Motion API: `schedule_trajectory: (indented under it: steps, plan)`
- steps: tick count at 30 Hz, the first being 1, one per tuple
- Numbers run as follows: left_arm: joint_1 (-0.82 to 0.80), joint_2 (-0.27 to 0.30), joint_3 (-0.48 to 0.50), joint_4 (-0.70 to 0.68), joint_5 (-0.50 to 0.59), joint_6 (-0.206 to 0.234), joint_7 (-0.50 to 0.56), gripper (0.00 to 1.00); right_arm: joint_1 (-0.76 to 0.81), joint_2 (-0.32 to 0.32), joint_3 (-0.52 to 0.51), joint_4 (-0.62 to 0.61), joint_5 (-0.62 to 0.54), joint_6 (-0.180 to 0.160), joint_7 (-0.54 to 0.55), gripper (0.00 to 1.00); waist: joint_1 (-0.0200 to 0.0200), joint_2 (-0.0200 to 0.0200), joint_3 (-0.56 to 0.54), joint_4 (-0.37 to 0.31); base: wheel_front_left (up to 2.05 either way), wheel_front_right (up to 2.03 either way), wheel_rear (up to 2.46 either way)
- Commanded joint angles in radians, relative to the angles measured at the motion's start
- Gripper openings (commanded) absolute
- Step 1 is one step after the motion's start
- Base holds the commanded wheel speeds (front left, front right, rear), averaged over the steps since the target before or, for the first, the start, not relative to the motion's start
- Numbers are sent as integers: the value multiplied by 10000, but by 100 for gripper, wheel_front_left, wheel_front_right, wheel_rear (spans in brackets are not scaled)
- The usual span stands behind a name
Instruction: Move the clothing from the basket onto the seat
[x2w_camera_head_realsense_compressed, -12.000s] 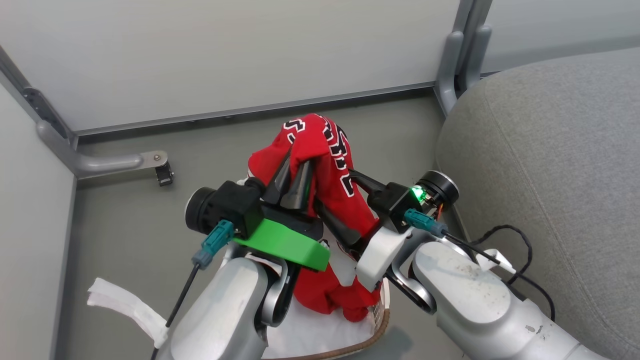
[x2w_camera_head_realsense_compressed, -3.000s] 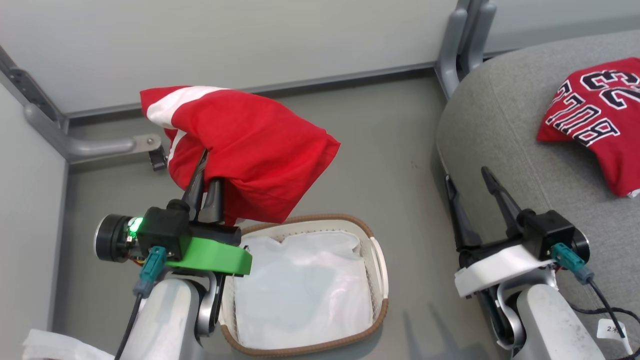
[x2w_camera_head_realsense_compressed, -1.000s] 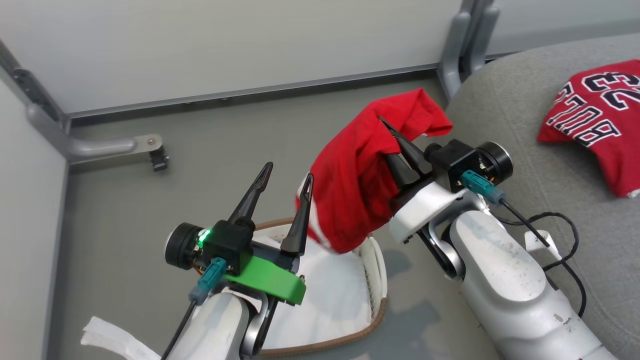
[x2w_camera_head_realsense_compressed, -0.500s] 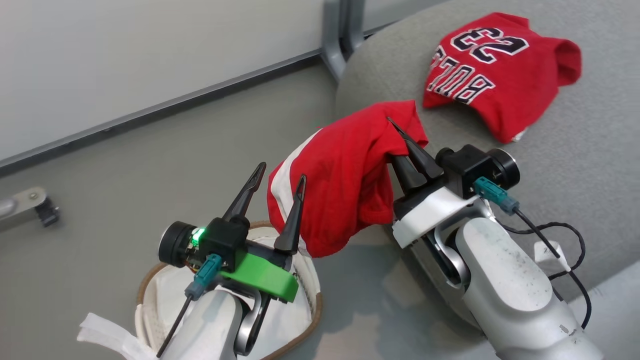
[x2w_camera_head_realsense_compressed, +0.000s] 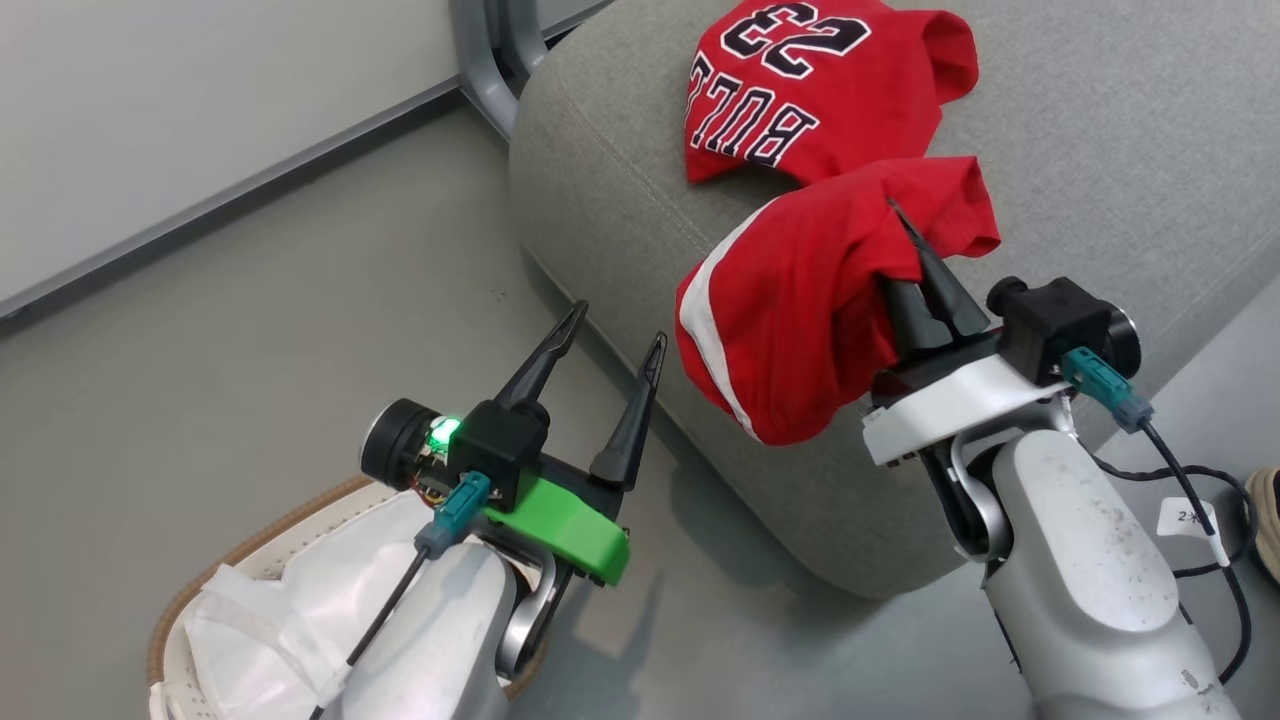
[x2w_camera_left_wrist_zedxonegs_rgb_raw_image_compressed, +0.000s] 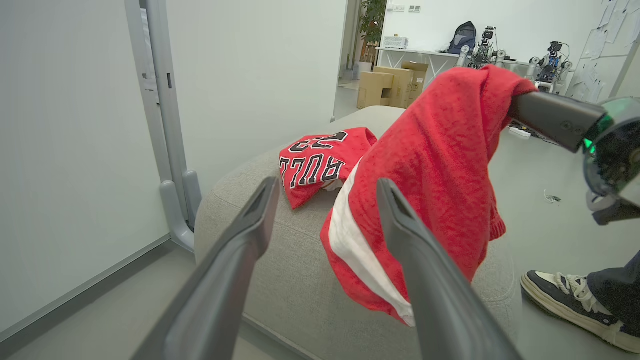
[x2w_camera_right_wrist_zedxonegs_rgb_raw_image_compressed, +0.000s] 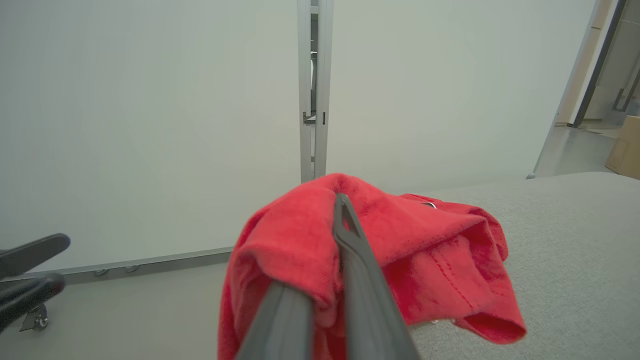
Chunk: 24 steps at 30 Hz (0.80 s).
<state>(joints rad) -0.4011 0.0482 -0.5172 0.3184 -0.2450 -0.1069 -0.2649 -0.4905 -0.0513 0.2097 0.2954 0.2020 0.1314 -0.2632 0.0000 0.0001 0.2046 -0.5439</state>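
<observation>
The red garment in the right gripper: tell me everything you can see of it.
The red garment is soft, bright red cloth with a white stripe along one side. It hangs bunched from the right gripper, whose fingers are shut on an upper fold. It is over the front edge of the grey seat, near the lettered jersey lying there. Whether it brushes the seat cannot be told.
</observation>
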Motion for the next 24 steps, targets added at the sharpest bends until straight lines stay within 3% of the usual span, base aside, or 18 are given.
schedule_trajectory:
  steps: [1,8,12,17,24]
  plan:
    - [-208,64,-36,64,-29,-59,10,100,112,-22,-176,-103,-52,-12,-18,0,0,-1,252,-150,7,7,7]
    - [-457,65,27,296,248,-69,8,100,-890,-36,-981,-29,-544,-12,-18,0,0,-1,954,-147,2,2,2]
    - [-467,195,251,385,488,-37,10,100,-2079,-349,-1430,226,-761,-12,-18,0,0,-1,1569,-128,0,0,0]
    - [-491,450,495,135,801,80,10,100,-3796,-1015,-1976,932,-1016,-14,-16,0,0,-1,2464,30,0,0,0]
    - [-1054,470,389,-140,1087,-15,9,100,-5808,-2310,-3552,2083,-1412,-12,-16,0,0,-1,3834,1204,0,0,0]
